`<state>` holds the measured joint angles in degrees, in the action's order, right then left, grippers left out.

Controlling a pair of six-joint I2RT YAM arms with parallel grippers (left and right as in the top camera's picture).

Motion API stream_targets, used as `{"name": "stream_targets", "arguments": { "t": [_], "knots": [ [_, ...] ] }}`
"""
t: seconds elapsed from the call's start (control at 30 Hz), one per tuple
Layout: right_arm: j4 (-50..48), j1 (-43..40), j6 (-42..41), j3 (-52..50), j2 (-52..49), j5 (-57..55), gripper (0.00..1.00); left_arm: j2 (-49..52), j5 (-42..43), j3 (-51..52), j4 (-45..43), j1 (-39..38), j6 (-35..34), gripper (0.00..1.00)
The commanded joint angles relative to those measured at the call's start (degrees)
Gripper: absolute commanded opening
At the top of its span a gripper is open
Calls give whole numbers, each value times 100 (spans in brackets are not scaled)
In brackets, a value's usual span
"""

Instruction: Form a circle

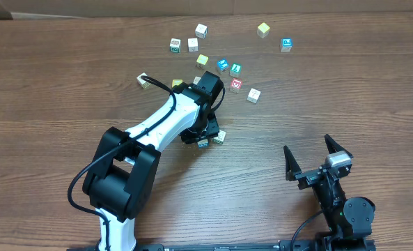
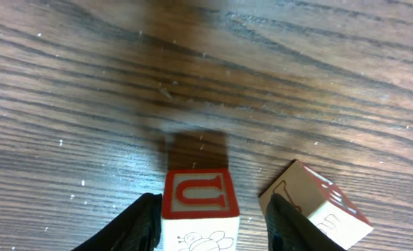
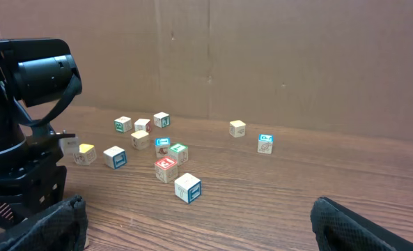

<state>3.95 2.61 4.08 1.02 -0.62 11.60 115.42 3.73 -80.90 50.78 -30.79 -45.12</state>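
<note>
At the centre of the overhead frame, your left gripper (image 2: 213, 213) straddles a red-U cube (image 2: 196, 192) with its jaws part-spread. The left finger hugs the cube's side and a gap shows at the right, so nothing is pinched yet. The circle (image 1: 219, 137) looks to be only a small clump here beneath the wrist, with a neighbouring cube (image 2: 316, 206) lying skewed just outside the right finger. Centre the jaws on the cube before closing, so both pads meet flat side faces and it does not twist, and keep the right finger off the neighbour. Loose cubes (image 1: 236, 85) dot the upper middle of the counter (image 1: 53, 84). Your right gripper (image 1: 308, 146) hangs spread wide at lower right, well apart.
</note>
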Motion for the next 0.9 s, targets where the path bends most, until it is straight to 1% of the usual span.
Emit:
{"name": "stream_targets", "arguments": {
  "t": [0.0, 0.17, 0.6, 0.67, 0.73, 0.83, 0.87],
  "knots": [
    [-37, -7, 9, -57, 46, -11, 100, 57, 28, 24, -28, -9, -142, 46],
    [-37, -7, 9, -57, 46, -13, 100, 57, 17, 17, -52, 76, -142, 49],
    [-37, -7, 9, -57, 46, -13, 100, 57, 138, -26, -199, 439, -136, 49],
    [-37, -7, 9, -57, 46, -13, 100, 57, 284, -26, -197, 455, -46, 51],
    [-37, -7, 9, -57, 46, -13, 100, 57, 376, -26, -190, 452, 195, 53],
    [-37, -7, 9, -57, 46, -13, 100, 57, 380, -26, -85, 450, 339, 53],
    [-37, -7, 9, -57, 46, -13, 100, 57, 382, -26, -22, 450, 337, 51]
  ]
}}
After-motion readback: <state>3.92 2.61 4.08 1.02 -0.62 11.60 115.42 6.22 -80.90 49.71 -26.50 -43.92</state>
